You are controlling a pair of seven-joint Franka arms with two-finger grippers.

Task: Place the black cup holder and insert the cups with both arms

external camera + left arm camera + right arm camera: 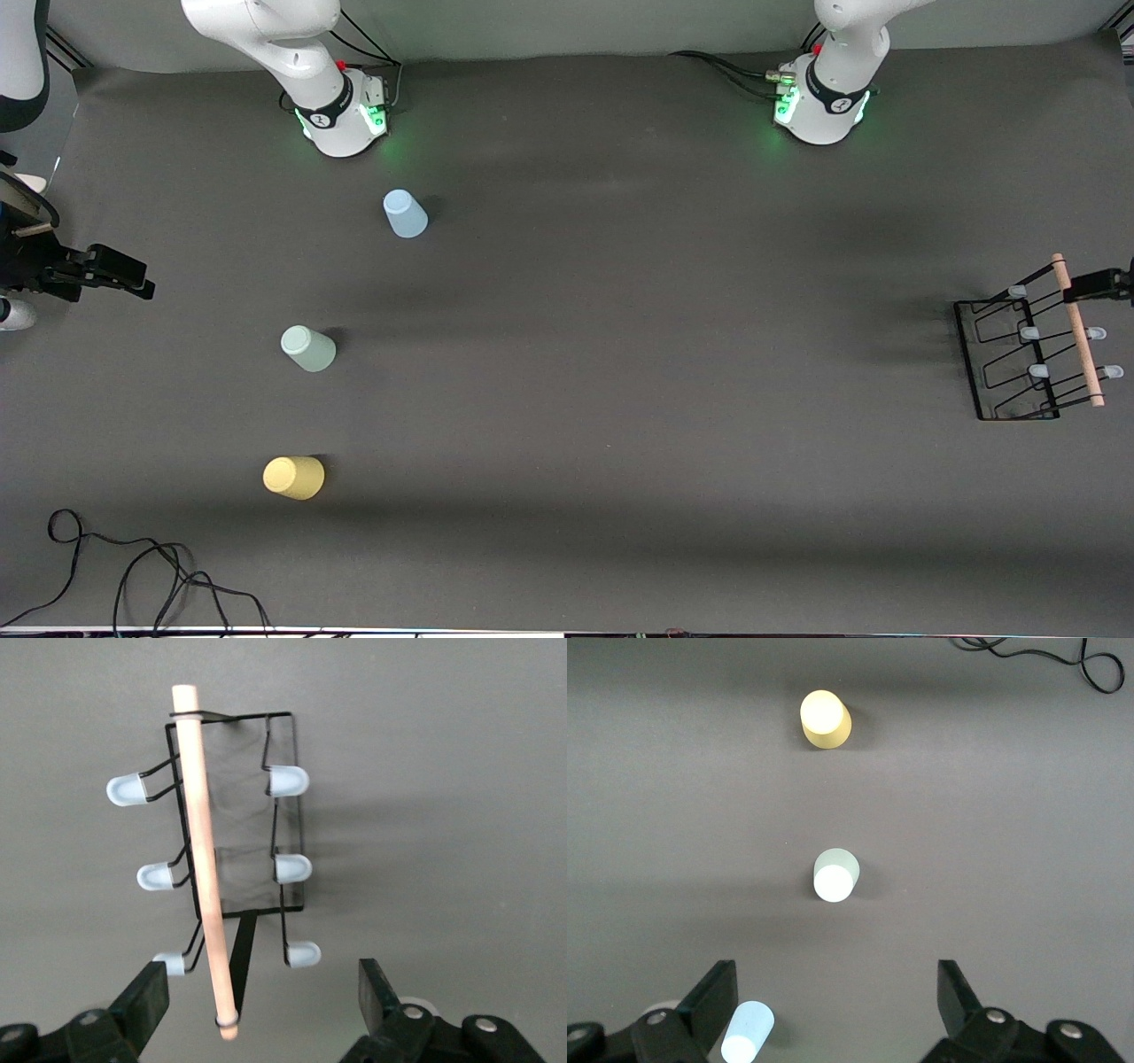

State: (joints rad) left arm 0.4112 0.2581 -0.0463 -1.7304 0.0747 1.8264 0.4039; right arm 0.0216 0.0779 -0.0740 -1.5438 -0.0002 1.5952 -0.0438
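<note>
The black cup holder (1019, 359) stands on the table at the left arm's end, with its wooden rod handle (1076, 328) on top and pale-tipped pegs at both sides. My left gripper (1107, 283) hangs open over the rod's end farther from the front camera. In the left wrist view the rod (205, 859) ends between the spread fingers of the left gripper (261, 997), untouched. The light blue cup (405, 214), pale green cup (308, 348) and yellow cup (294, 478) stand apart toward the right arm's end. My right gripper (133, 276) is open and empty, high over that end.
A black cable (133, 567) lies looped near the table's front edge at the right arm's end. The two arm bases (341, 120) (824, 106) stand along the farthest edge. The right wrist view shows the yellow (825, 719), green (834, 875) and blue (748, 1034) cups below.
</note>
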